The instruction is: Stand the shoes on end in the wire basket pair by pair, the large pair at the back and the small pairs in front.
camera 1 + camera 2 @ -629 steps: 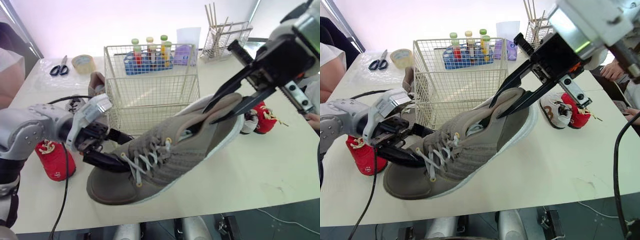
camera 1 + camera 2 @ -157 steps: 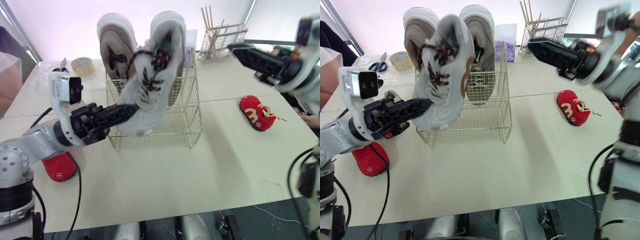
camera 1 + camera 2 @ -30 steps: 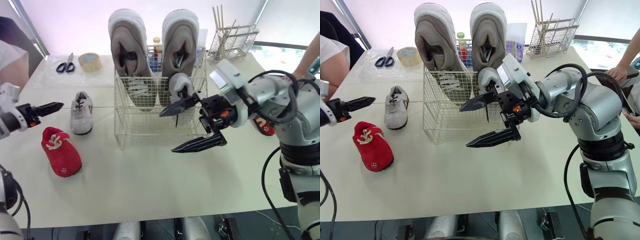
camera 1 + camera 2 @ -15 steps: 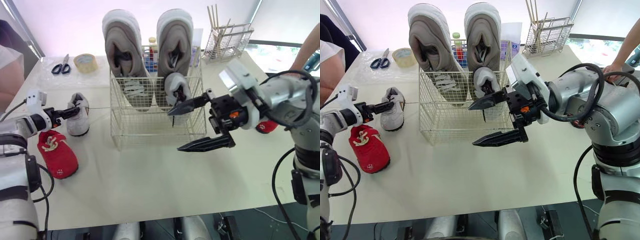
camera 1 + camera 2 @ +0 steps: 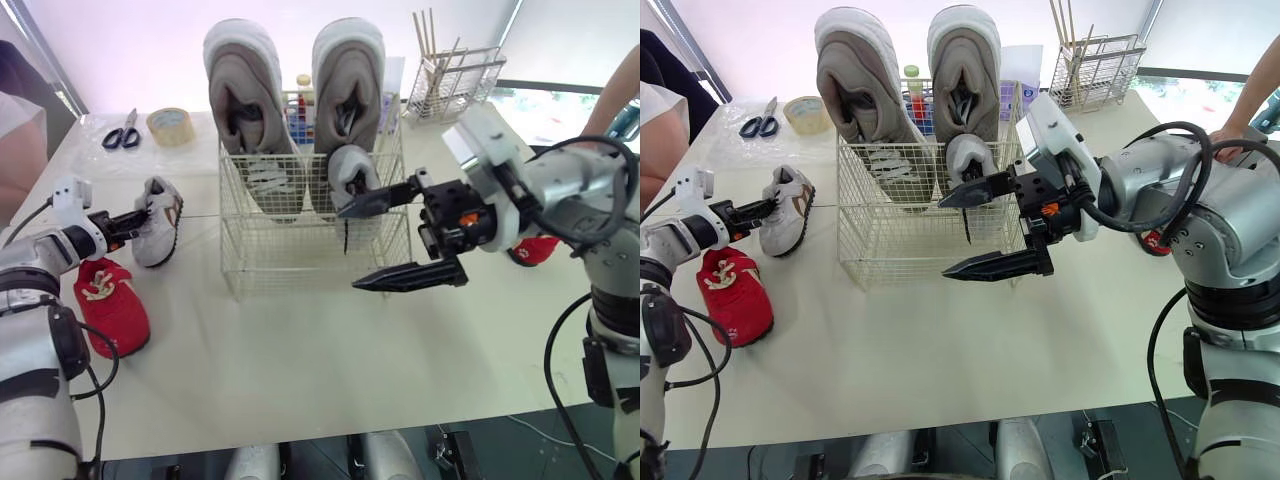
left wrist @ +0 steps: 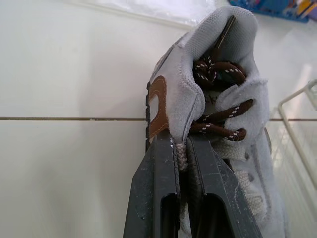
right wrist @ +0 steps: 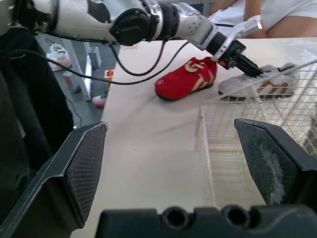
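The wire basket (image 5: 262,250) stands mid-table with the large grey pair (image 5: 245,95) upright at its back. One small grey shoe (image 5: 352,178) stands in its front right part. Left of the basket, my left gripper (image 6: 181,148) is shut on the collar of the other small grey shoe (image 5: 158,222), which is tipped up on the table. My right gripper (image 5: 348,250) hangs open in front of the basket's right side, holding nothing. One red shoe (image 5: 110,308) lies near my left arm. The other red shoe (image 5: 1152,240) lies behind my right arm, mostly hidden.
Scissors (image 5: 120,137) and a tape roll (image 5: 170,125) lie at the back left. A wire holder with sticks (image 5: 455,75) stands at the back right. A person's arm (image 5: 615,100) shows at the right edge, another person (image 5: 15,130) at the left.
My left gripper reached the small grey shoe and shut on its collar; the shoe has tipped up. The right gripper stays open, shifted slightly.
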You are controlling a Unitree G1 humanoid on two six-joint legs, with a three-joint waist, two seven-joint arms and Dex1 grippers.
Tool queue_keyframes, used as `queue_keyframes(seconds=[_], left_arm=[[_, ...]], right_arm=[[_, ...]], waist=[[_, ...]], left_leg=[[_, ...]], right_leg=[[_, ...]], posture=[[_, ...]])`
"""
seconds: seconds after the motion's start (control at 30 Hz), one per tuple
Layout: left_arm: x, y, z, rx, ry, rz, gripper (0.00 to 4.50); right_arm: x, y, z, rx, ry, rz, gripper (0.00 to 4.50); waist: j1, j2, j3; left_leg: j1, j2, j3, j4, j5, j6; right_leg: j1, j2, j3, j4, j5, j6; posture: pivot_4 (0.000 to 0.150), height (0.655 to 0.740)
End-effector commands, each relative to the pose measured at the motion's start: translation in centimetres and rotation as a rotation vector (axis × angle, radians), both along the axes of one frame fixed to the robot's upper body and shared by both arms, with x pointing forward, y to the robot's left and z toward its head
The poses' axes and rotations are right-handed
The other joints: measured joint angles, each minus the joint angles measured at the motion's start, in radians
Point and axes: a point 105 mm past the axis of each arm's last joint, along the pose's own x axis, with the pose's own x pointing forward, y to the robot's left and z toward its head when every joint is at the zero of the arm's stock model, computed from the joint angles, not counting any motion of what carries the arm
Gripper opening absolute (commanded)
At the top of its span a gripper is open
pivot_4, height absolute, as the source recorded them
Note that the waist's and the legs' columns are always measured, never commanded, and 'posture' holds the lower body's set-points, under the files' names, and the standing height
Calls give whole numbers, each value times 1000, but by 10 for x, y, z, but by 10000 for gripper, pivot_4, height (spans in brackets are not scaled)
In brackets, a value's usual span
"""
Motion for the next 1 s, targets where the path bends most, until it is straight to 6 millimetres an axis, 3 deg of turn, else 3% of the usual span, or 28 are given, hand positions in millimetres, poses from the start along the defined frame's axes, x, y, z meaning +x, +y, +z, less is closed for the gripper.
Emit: queue_keyframes(seconds=[0.03, 0.13, 0.2, 0.27, 0.4, 0.5, 0.57, 0.67, 0.73, 0.83, 1.0], left_arm=[[2, 16, 67, -3, -241, 58, 149], [-3, 22, 119, 5, -446, 115, 149], [-21, 9, 150, 70, -591, 97, 149], [-44, -5, 167, 154, -715, 130, 149], [-90, -60, 193, 145, -863, 112, 149], [-116, -102, 221, 142, -1023, 75, 149], [-124, -118, 232, 172, -1085, 83, 149], [-128, -152, 235, 274, -1139, 22, 149], [-128, -172, 229, 252, -1159, -16, 149], [-119, -200, 207, 209, -1162, -63, 149], [-105, -230, 171, 210, -1161, -85, 149]], right_arm=[[3, 0, 11, 28, -64, -8, 45000], [7, -1, 12, 41, -72, -26, 45000], [10, -2, 18, 65, -64, -29, 45000], [12, -3, 21, 77, -55, -27, 45000], [28, -14, 18, 59, -30, -75, 45000], [44, -28, 12, 15, -33, -157, 45000], [52, -37, 8, 4, -24, -199, 45000], [55, -46, 5, 13, 41, -238, 45000], [50, -49, 5, -6, 64, -226, 45000], [48, -61, 6, -35, 77, -253, 45000], [49, -84, 8, -10, 137, -339, 45000]], waist=[[0, 0, 0], [-1, -1, 0], [-3, -1, 1], [-9, -1, 0], [0, -2, 0], [12, -4, 0], [17, -4, 0], [18, -3, -1], [20, -2, -1], [22, -2, -1], [24, -3, -1]], left_leg=[[0, 0, 0, 0, 0, 0], [0, 0, 0, 0, 0, 0], [-1, 0, -1, 0, 0, 0], [-1, 1, 1, -1, 0, 0], [0, -2, 1, -2, 0, -1], [-1, -4, -1, -1, 0, -1], [-1, -5, -1, 0, 0, -1], [1, -5, 0, -1, 0, -2], [2, -6, 0, -1, 3, -6], [2, -6, 1, 0, 2, -4], [1, -6, 1, 0, 1, -2]], right_leg=[[0, 0, 0, 0, 0, 0], [0, 0, 0, 0, 0, 1], [0, -1, 0, 0, 1, 1], [0, -4, 0, 0, 1, 2], [0, -15, -9, 0, 2, 2], [0, -17, -12, -2, 2, 1], [1, -18, -12, -2, 2, 1], [2, -17, -12, -2, 2, 1], [2, -15, -12, -1, 2, 1], [3, -13, -12, -1, 2, 1], [3, -13, -12, -2, 2, 1]], posture=[[1500, 7400], [1500, 7400], [1500, 7400], [1500, 7400], [1500, 7400], [1500, 7400], [1500, 7400], [1500, 7400], [1500, 7400], [1500, 7400], [1500, 7400]])
